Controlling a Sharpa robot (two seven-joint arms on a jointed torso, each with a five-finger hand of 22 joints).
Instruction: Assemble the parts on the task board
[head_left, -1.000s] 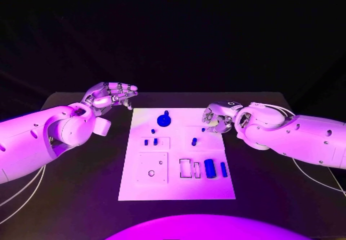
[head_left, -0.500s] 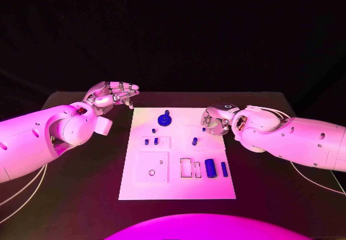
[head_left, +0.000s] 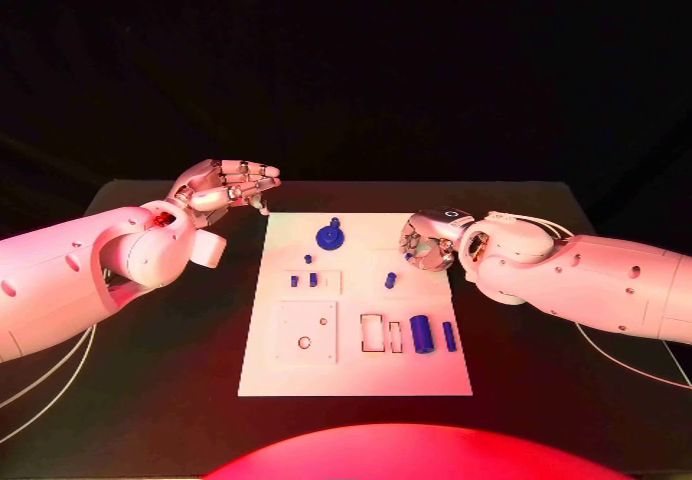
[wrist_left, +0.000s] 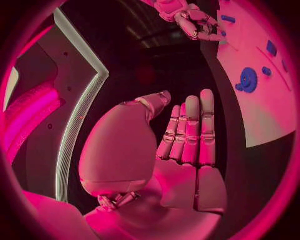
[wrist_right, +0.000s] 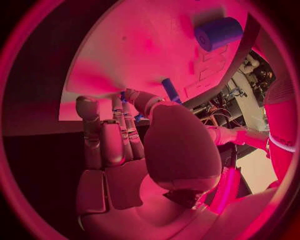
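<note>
The white task board (head_left: 361, 370) lies mid-table. On it are a blue gear (head_left: 330, 237), several small pegs (head_left: 303, 280), one upright peg (head_left: 389, 281), a thick blue cylinder (head_left: 420, 333) and a thin bar (head_left: 449, 336). My right hand (head_left: 430, 240) hovers at the board's far right edge with its fingers curled, and a small blue piece (wrist_right: 123, 95) shows between the fingertips, mostly hidden. The upright peg (wrist_right: 170, 90) stands just past those fingers, and the cylinder (wrist_right: 219, 32) lies further on. My left hand (head_left: 231, 185) hangs off the board's far left corner, its fingers (wrist_left: 190, 130) together and holding nothing.
A white square plate with a small ring (head_left: 304, 332) sits on the board's near left. Two empty slots (head_left: 382, 333) lie beside the cylinder. Bare black table (head_left: 159, 380) runs along both sides of the board. The left wrist view shows the gear (wrist_left: 249, 80) and my right hand (wrist_left: 187, 17).
My right hand has edged a little to the left over the board's edge. The left hand has barely moved.
</note>
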